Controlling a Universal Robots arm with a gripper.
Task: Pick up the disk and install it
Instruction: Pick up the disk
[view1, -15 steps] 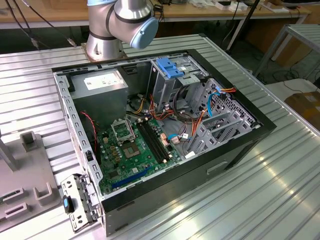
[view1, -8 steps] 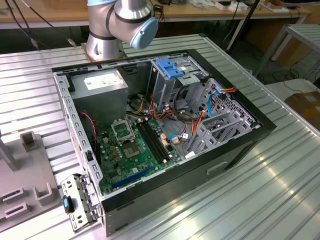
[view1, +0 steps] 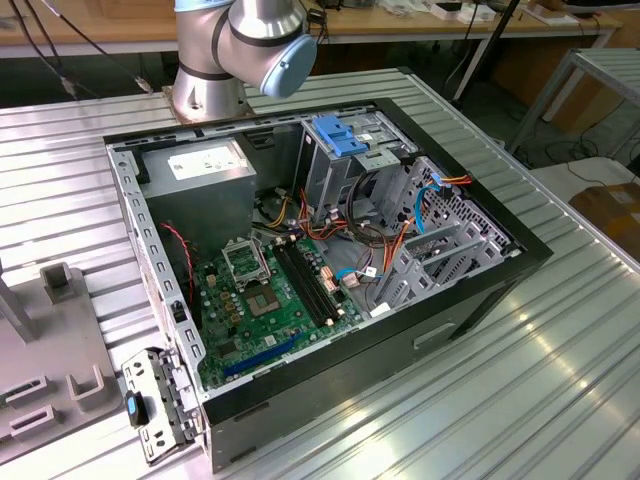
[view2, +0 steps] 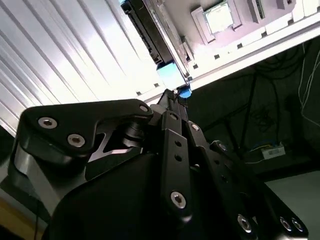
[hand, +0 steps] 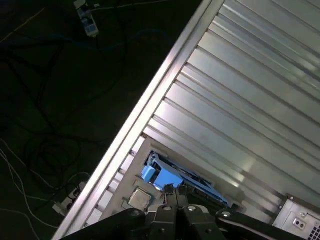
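Ext. high over case (view1: 330, 392); wrists near disk (hand: 184, 176) (view2: 150, 35)

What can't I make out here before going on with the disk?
Second wrist view: the disk is edge-on and cut by the top edge; its label face is hidden.
First wrist view: the gripper hides the disk's near side.
Exterior view: the blue latch covers the drive cage's top, so what its bay holds cannot be told.
Exterior view: the arm is cut off by the top edge.

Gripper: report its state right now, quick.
Gripper: tips right by the blue rail frame of the disk; whether it is open, shut or gripping cannot be told.
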